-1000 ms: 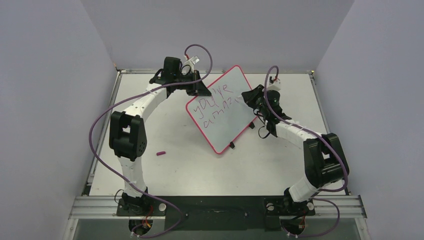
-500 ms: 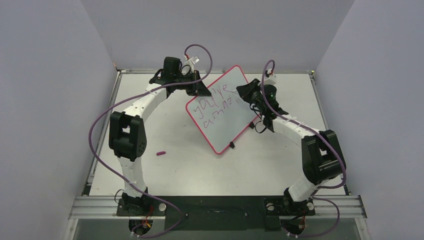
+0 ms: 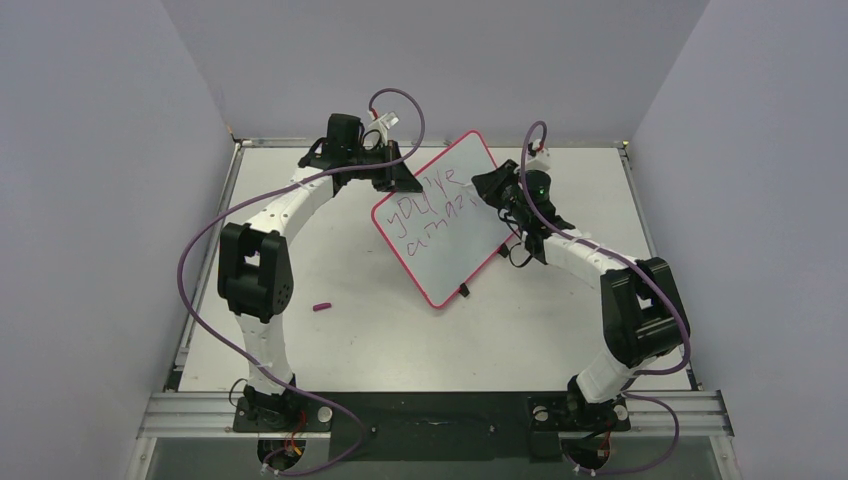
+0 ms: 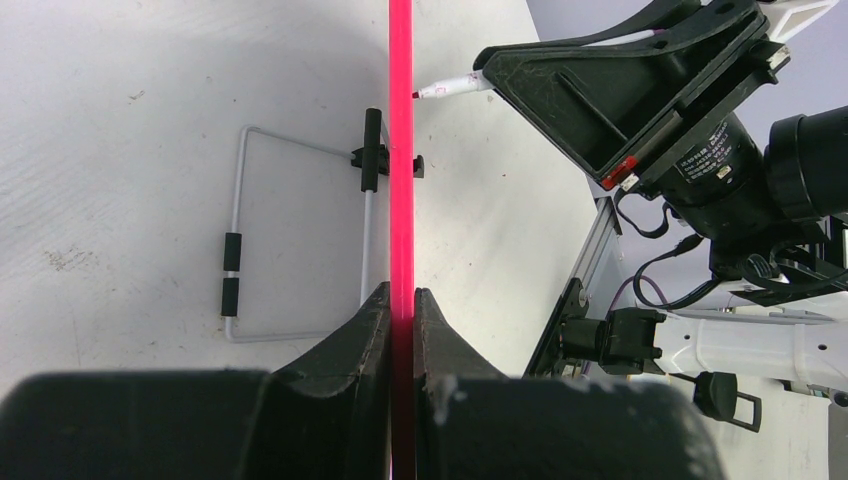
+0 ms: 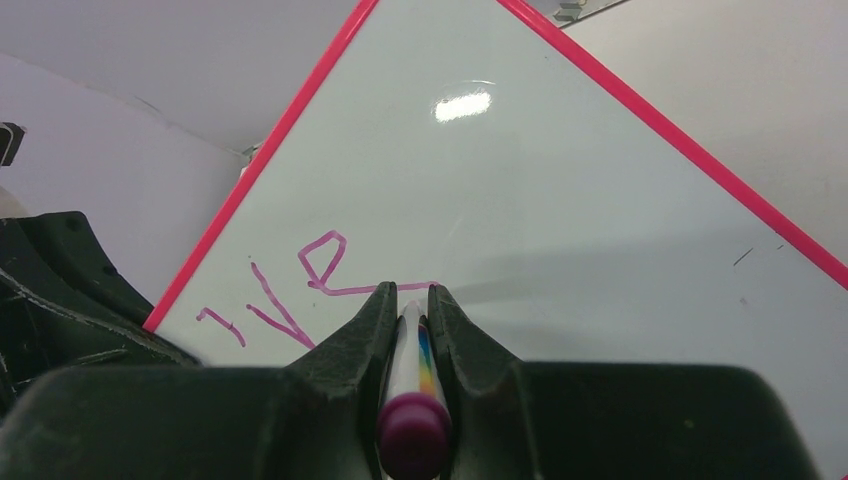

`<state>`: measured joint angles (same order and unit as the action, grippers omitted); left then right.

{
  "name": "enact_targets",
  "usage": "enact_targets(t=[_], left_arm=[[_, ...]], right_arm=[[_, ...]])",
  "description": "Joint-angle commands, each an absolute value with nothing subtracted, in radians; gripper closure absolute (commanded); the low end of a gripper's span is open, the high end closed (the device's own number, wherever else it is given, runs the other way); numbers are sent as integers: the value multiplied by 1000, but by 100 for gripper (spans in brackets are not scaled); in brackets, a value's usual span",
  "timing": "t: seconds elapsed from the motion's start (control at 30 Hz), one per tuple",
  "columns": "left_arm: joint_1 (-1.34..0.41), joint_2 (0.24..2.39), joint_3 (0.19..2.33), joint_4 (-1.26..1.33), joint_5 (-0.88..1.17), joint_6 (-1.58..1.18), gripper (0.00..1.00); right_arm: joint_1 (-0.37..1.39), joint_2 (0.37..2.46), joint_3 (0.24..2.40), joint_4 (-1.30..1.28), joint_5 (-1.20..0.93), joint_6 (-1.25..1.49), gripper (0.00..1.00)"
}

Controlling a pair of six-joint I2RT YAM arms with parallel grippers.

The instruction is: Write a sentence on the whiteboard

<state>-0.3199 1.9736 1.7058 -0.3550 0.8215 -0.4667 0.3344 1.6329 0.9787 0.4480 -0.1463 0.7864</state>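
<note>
The whiteboard [image 3: 450, 225], white with a red-pink rim, stands tilted at the table's far middle. The sentence [image 3: 432, 205] runs in two reddish-purple lines on it. My left gripper [image 3: 405, 181] is shut on the board's top-left rim; in the left wrist view the rim [image 4: 401, 150] runs edge-on between the jaws of my left gripper [image 4: 401, 300]. My right gripper [image 3: 487, 189] is shut on a white marker pen [image 5: 410, 350] with a purple end, its tip at the board's upper right. In the right wrist view my right gripper [image 5: 408, 295] sits just under the letters [image 5: 325, 265].
A small purple marker cap [image 3: 321, 307] lies on the table at the left. The board's wire stand [image 4: 240, 250] with black sleeves rests on the table behind the board. Grey walls close in on three sides.
My right gripper has moved up and left along the board with the marker, from the end of the second line toward the upper right. The left arm and board have not moved.
</note>
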Motion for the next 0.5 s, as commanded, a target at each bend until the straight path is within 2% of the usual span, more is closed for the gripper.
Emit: enact_targets(t=[0.0,0.47], left_arm=[[-328,1896,1729,-286,910,-488,100],[-328,1893,1726,-285,909,-488,100]], right_arm=[[329,1643,969,481,-135,776,100],[317,1644,938,477,-122,766,100]])
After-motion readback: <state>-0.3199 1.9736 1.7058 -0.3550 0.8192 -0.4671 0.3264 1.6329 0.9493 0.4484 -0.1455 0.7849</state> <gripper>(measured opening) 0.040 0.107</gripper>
